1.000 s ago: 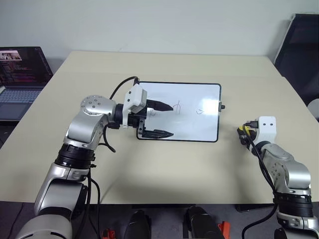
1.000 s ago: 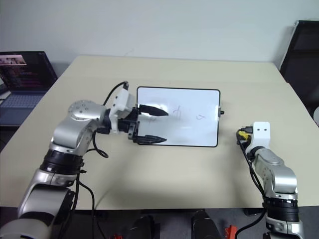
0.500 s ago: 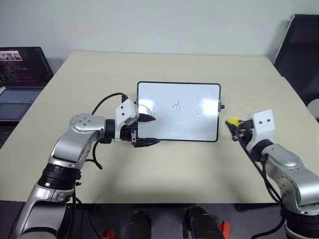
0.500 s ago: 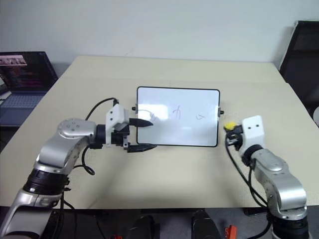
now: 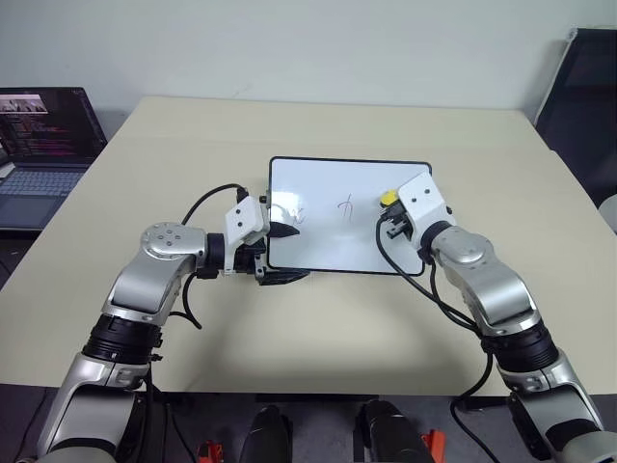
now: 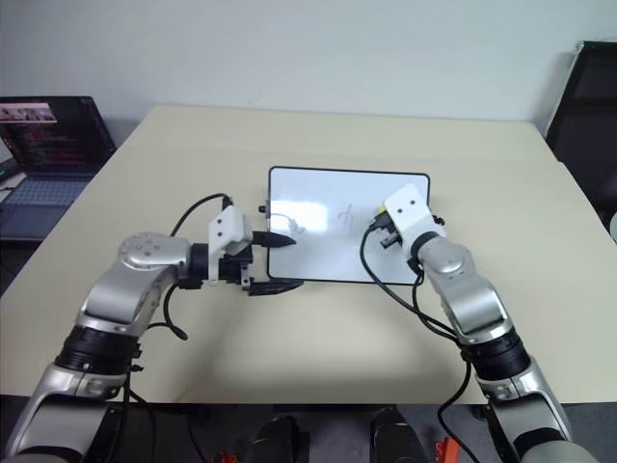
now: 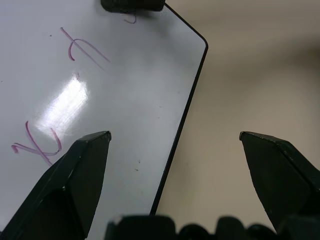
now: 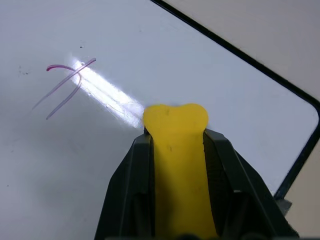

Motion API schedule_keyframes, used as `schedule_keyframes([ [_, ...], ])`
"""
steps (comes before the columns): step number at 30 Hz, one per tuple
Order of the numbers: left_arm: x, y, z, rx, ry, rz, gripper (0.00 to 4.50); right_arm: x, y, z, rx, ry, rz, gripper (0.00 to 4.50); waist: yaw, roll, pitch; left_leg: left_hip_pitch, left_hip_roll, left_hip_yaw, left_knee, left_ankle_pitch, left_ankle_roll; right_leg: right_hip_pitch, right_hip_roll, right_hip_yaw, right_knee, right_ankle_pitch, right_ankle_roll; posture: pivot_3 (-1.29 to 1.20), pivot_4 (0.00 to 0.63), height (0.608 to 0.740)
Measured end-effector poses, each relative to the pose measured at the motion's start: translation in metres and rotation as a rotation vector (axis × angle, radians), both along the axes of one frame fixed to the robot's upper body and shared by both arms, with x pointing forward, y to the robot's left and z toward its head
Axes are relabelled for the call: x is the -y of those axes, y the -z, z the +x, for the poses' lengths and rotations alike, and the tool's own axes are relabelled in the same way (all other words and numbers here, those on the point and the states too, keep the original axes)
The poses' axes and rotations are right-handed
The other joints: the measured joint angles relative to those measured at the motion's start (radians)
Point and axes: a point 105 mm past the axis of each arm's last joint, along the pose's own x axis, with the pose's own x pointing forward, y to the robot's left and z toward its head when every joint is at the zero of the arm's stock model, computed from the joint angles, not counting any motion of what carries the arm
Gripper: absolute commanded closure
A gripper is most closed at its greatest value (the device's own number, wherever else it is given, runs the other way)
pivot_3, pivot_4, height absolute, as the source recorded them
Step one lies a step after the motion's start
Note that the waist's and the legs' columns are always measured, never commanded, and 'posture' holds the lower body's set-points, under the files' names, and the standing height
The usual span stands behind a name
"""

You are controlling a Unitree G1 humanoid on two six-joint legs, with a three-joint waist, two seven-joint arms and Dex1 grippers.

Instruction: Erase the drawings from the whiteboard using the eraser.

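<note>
Over the whiteboard's (image 5: 328, 217) right side the right gripper (image 8: 175, 150) pinches the eraser (image 5: 388, 198) by its long flanks — light, stiff, likely secure — while the left gripper (image 5: 281, 253), fingers spread, straddles the board's front edge near the drawings (image 5: 344, 204).

No words or numbers could be read anywhere. The whiteboard (image 5: 328, 217) had only pen scribbles (image 5: 344, 204), and the laptop (image 5: 43, 130) screen's lines were too small to read.
</note>
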Motion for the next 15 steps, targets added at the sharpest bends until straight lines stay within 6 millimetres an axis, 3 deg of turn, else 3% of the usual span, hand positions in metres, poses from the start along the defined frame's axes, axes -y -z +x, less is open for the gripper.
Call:
schedule_keyframes([
  [8, 0.006, -0.004, -0.001, -0.003, 0.011, -0.013, 0.0, 0.005, 0.032, -0.019, -0.11, -0.072, -0.096, 3.52, -0.002, -0.001, -0.001, 0.004, 0.0, -0.001, 0.006, 0.0, 0.0, 0.004, 0.0, 0.0, 0.002, -0.002, -0.004, 0.0, 0.15, 0.74],
  [15, 0.02, -0.02, -0.005, 0.013, 0.044, -0.03, 0.0, 0.009, 0.024, -0.007, -0.042, 0.013, -0.104, 3.52, -0.004, -0.001, 0.0, 0.003, 0.0, 0.0, 0.013, 0.001, 0.001, 0.005, 0.0, 0.002, 0.002, 0.001, -0.004, 0.0, 0.15, 0.74],
])
